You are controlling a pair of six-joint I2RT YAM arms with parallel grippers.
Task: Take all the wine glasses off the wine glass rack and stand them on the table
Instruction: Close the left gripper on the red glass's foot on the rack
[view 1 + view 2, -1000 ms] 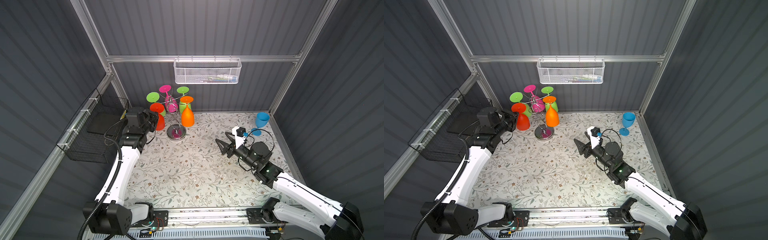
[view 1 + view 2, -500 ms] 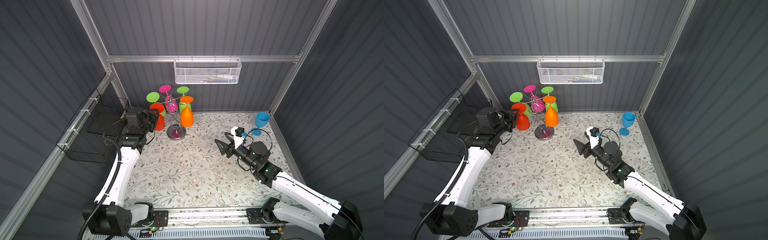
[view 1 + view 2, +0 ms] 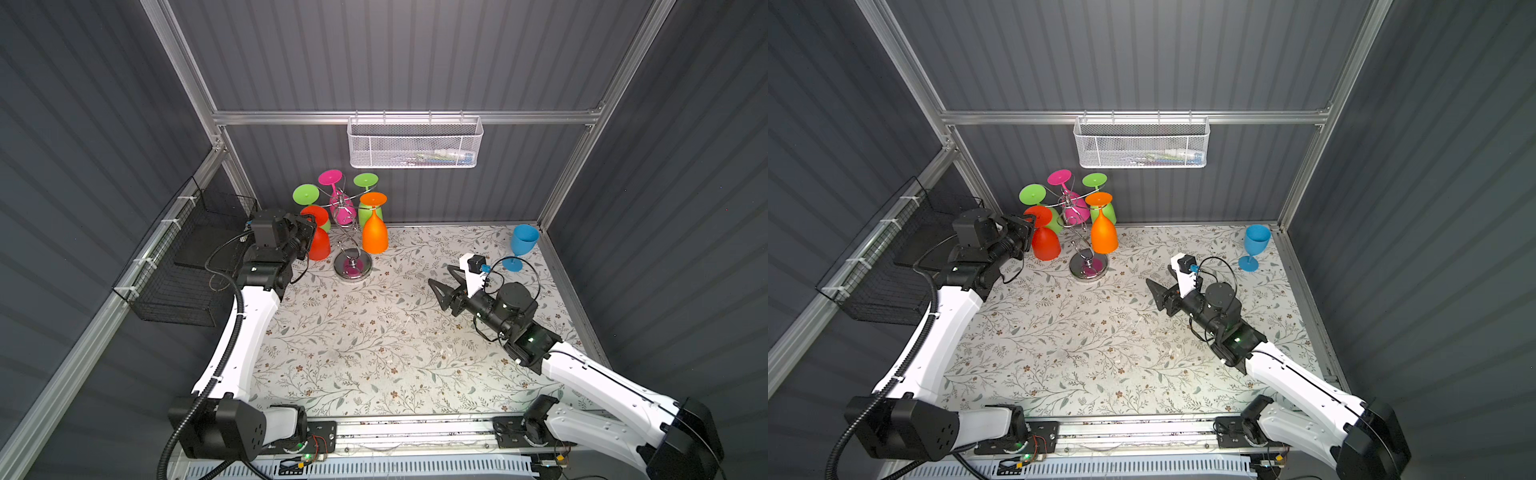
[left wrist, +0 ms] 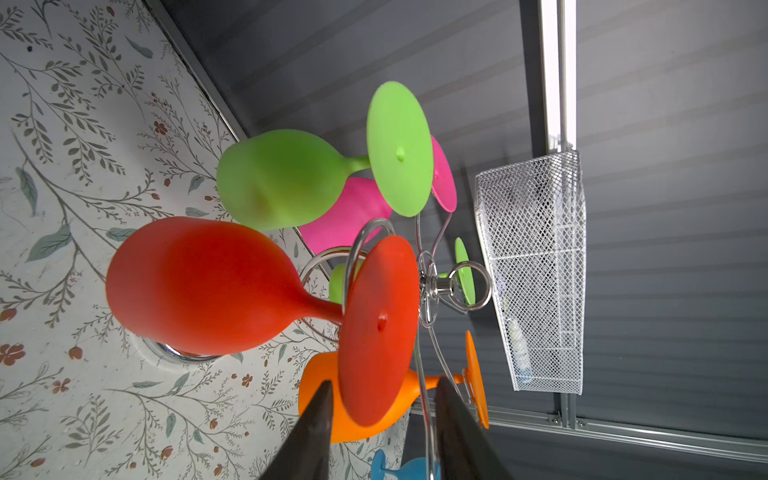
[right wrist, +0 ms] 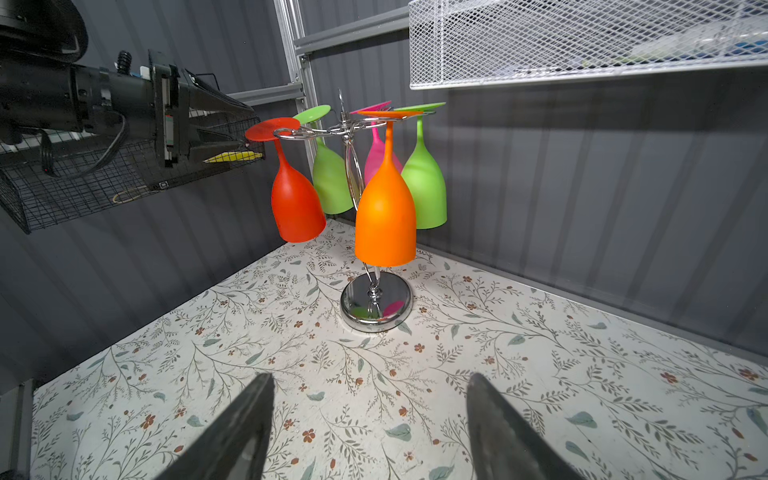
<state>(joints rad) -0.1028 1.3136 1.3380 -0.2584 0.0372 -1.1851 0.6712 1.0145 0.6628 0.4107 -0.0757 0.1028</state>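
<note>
- In both top views the wine glass rack (image 3: 352, 266) stands at the upper left of the flowered table (image 3: 353, 353), near the back wall. The red wine glass (image 3: 320, 245) hangs on the rack's left side, foot up, mouth down, long axis vertical. The left gripper (image 3: 311, 227) hides part of the foot, and its finger gap is hard to make out here. The right gripper (image 3: 440, 275) hovers right of centre, fingers spread around nothing.
- In the left wrist view both fingers (image 4: 311, 428) are cut off by the frame edge. They stand apart, with the rim of the red foot between them. The red bowl hides most of the rack's base.
- In the right wrist view the left gripper's open tips sit above and below the foot's outer edge, level with the rack's arms. The right fingers (image 5: 249, 415) are cut off and wide apart, well short of the rack.
</note>
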